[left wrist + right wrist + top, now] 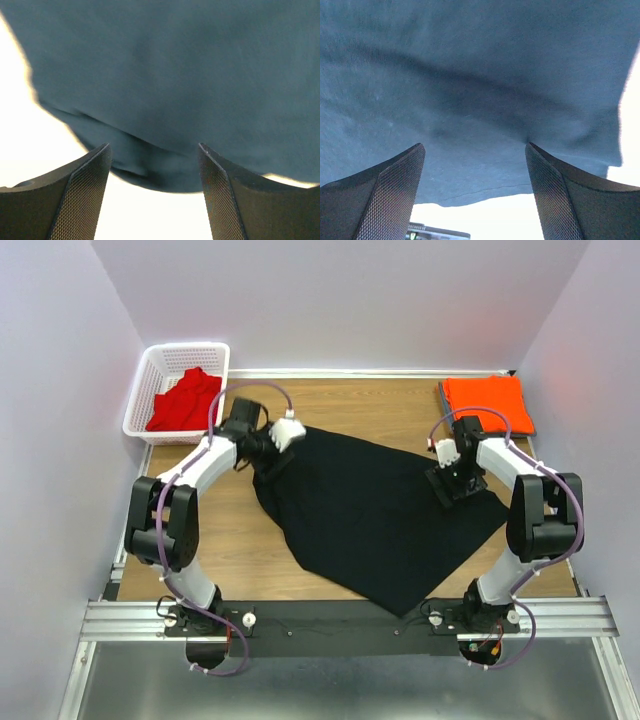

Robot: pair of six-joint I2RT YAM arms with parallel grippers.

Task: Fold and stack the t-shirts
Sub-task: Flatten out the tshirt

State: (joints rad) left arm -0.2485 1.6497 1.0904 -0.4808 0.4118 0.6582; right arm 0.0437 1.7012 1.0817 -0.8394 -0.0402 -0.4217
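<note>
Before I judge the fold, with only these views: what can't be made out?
- Top view: collar and sleeves of the black t-shirt, lost in its own dark folds.
- Wrist views: whether the left gripper or right gripper touches that cloth; too close and blurred.
- Top view: shape of the red t-shirt, bunched inside the basket.

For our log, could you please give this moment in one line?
black t-shirt spread | left gripper open at edge | right gripper open
</note>
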